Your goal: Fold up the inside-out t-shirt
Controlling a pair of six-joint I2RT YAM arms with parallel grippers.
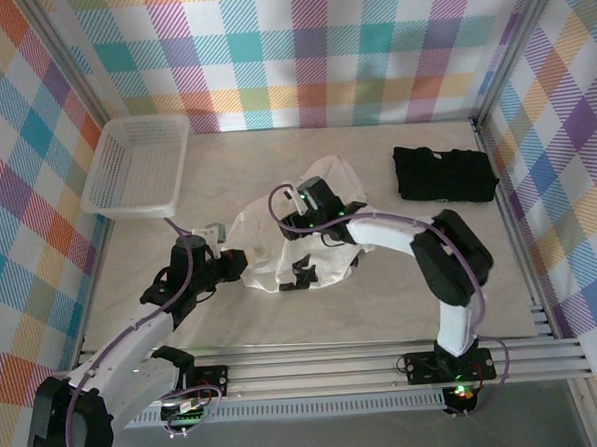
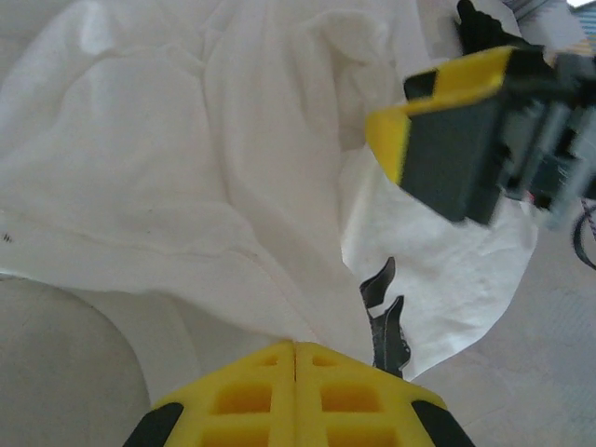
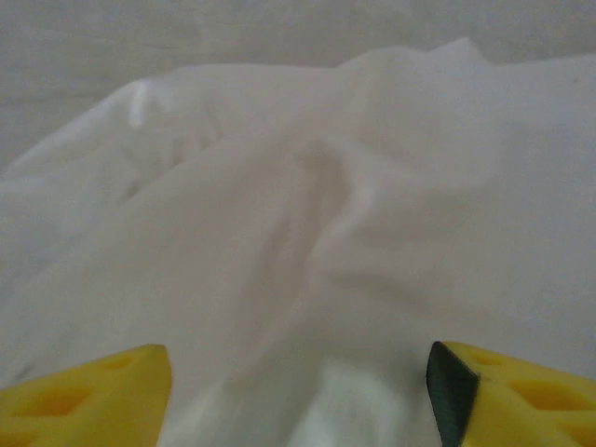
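Note:
The inside-out t-shirt (image 1: 310, 245) lies crumpled in a white heap at the middle of the table. My left gripper (image 1: 239, 266) is at its left edge, and in the left wrist view its yellow fingers (image 2: 295, 377) are pressed together on a fold of the white cloth (image 2: 168, 168). My right gripper (image 1: 304, 207) hovers over the top of the heap. Its jaws are wide apart in the right wrist view, with the soft cloth (image 3: 317, 233) spread beneath my right gripper (image 3: 298, 400). One finger of the right gripper (image 2: 447, 130) also appears in the left wrist view.
A white basket (image 1: 135, 164) stands at the back left. A black folded garment (image 1: 444, 172) lies at the back right. A dark patch (image 2: 384, 317) shows at the shirt's near edge. Checked walls close in the table (image 1: 383, 299) on three sides.

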